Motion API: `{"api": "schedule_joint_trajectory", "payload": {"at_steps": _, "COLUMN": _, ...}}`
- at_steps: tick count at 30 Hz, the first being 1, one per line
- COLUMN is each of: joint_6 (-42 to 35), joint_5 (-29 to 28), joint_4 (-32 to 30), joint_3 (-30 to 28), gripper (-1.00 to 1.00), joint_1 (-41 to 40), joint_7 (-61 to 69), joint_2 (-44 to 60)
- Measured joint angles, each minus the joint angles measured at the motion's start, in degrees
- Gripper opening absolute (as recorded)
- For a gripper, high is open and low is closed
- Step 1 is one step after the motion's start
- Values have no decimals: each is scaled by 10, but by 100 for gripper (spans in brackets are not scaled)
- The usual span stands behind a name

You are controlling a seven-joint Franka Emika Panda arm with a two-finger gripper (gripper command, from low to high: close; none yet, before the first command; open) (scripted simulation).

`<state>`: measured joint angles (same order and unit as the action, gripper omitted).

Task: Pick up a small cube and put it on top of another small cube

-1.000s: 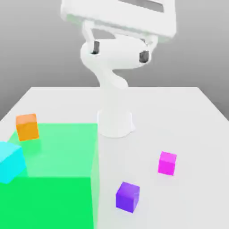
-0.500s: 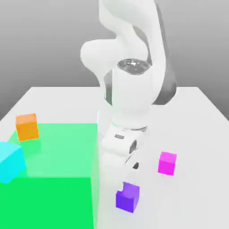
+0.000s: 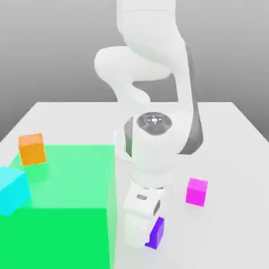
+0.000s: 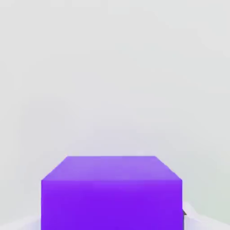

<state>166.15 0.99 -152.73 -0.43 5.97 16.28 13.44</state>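
The white robot arm bends down low over the white table, and its gripper sits right at the purple cube near the front of the table. The hand hides most of that cube in the exterior view, so just 1 purple side shows past the hand on the exterior view's right. The gripper's fingers are squeezed together on the purple cube, which sits on the table. In the hand view the purple cube is very close, with the pale table behind it. A magenta-pink cube sits on the table near the purple one, farther back and toward the exterior view's right, not touching it. On the exterior view's left is a big see-through green block. An orange cube sits at its far corner, and a light blue cube sits at its left edge.
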Motion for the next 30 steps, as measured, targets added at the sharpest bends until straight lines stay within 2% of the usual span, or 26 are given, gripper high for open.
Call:
{"api": "schedule_joint_trajectory", "payload": {"at_steps": 3, "joint_6": -48, "joint_5": -9, "joint_4": -7, "joint_3": -4, "gripper": -100, "joint_1": 0, "joint_7": -5, "joint_2": -58}}
{"api": "schedule_joint_trajectory", "payload": {"at_steps": 7, "joint_6": -74, "joint_5": -67, "joint_4": 16, "joint_3": -22, "gripper": -100, "joint_1": -2, "joint_7": -92, "joint_2": -128}}
{"api": "schedule_joint_trajectory", "payload": {"at_steps": 11, "joint_6": -136, "joint_5": -106, "joint_4": 78, "joint_3": -24, "gripper": -100, "joint_1": -30, "joint_7": -209, "joint_2": -199}}
{"api": "schedule_joint_trajectory", "payload": {"at_steps": 17, "joint_6": -249, "joint_5": -78, "joint_4": 199, "joint_3": -59, "gripper": -100, "joint_1": -75, "joint_7": -260, "joint_2": -196}}
{"api": "schedule_joint_trajectory", "payload": {"at_steps": 30, "joint_6": -517, "joint_5": -19, "joint_4": 433, "joint_3": -112, "gripper": -100, "joint_1": -180, "joint_7": -363, "joint_2": -123}}
